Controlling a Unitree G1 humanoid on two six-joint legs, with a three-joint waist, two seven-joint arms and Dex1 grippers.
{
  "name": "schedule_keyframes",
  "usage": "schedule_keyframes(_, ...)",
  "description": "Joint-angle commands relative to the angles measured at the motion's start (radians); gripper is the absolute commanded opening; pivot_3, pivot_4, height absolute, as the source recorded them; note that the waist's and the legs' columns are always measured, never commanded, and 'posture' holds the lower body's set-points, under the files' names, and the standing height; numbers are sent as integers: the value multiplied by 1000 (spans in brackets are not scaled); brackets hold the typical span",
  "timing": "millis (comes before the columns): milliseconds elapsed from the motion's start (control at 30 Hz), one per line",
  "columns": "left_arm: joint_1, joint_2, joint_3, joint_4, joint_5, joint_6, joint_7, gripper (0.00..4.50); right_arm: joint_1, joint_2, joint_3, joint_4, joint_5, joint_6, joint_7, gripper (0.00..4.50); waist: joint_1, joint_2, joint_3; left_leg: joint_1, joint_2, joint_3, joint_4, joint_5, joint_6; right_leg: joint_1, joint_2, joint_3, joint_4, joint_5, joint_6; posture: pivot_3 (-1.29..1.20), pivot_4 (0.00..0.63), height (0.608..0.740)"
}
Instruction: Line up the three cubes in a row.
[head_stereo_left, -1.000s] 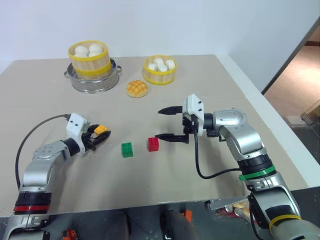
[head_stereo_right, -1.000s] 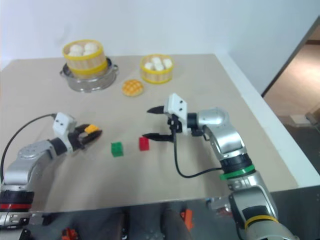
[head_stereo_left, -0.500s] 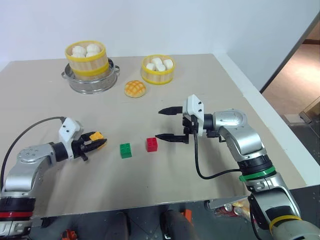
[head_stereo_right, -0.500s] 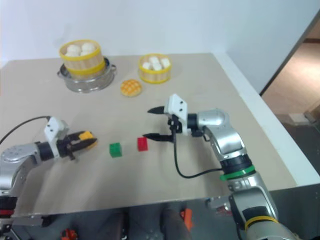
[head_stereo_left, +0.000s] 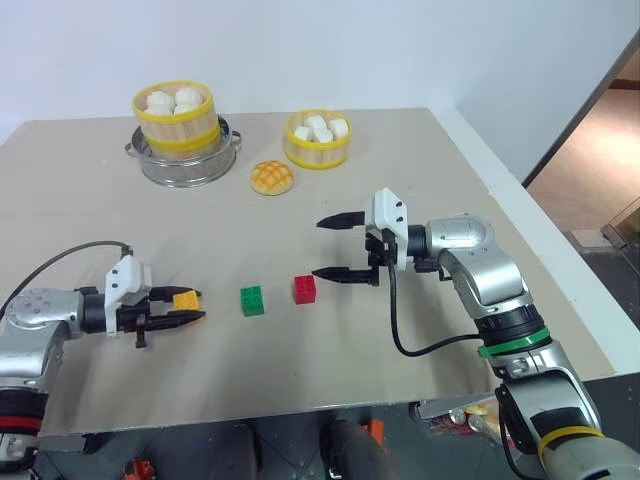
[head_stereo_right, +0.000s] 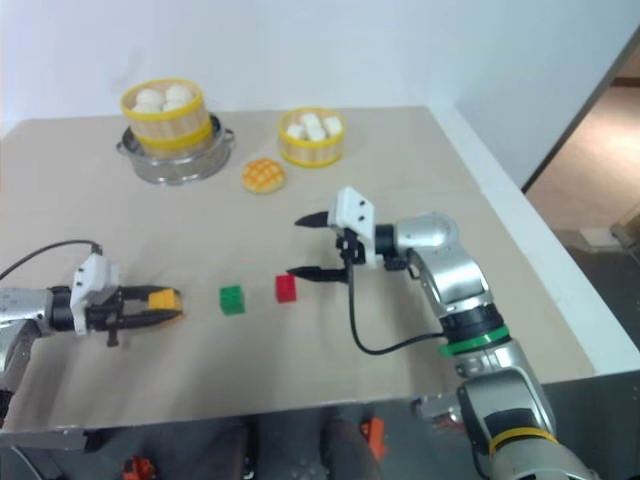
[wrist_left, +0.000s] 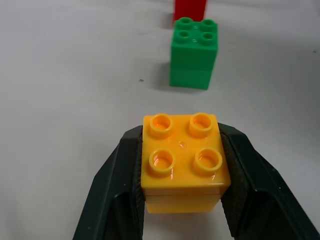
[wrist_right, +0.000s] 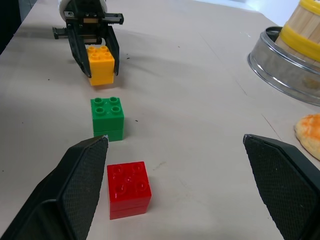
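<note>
My left gripper (head_stereo_left: 188, 307) is shut on the orange-yellow cube (head_stereo_left: 184, 298), holding it studs up low over the table at the left; its pads (wrist_left: 129, 165) clamp the cube's two sides (wrist_left: 182, 160). The green cube (head_stereo_left: 252, 300) sits on the table just right of it, and the red cube (head_stereo_left: 305, 289) a short gap further right. All three lie roughly along one line in the right wrist view, orange (wrist_right: 101, 64), green (wrist_right: 107, 117), red (wrist_right: 129, 187). My right gripper (head_stereo_left: 320, 248) hovers open right of the red cube, holding nothing.
A yellow steamer of white buns (head_stereo_left: 176, 115) stands on a metal pot (head_stereo_left: 185, 165) at the back left. A second steamer (head_stereo_left: 318, 140) and a golden crosshatched bun (head_stereo_left: 271, 177) lie behind the cubes. The table edge (head_stereo_left: 560, 260) runs along the right.
My left gripper has moved toward the front and slightly left with the orange-yellow cube and turned its wrist, so the cube now sits level and lower. The right gripper has stayed put.
</note>
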Motion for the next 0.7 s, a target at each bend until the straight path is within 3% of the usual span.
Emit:
schedule_keyframes(33,-70,-18,-22,59,11,-53,-35,1352,-17,-15,-13,-17,4,-7,10,4500,0,0,0,0,0,0,0,0,0,0,0,0,0,0,1,0,150,740)
schedule_keyframes(700,-141,-36,-72,192,61,-156,-95,1352,-1,-29,-15,-39,8,11,2,4500,-2,0,0,0,0,-1,0,0,0,0,1,-1,1,2,4,0,150,740)
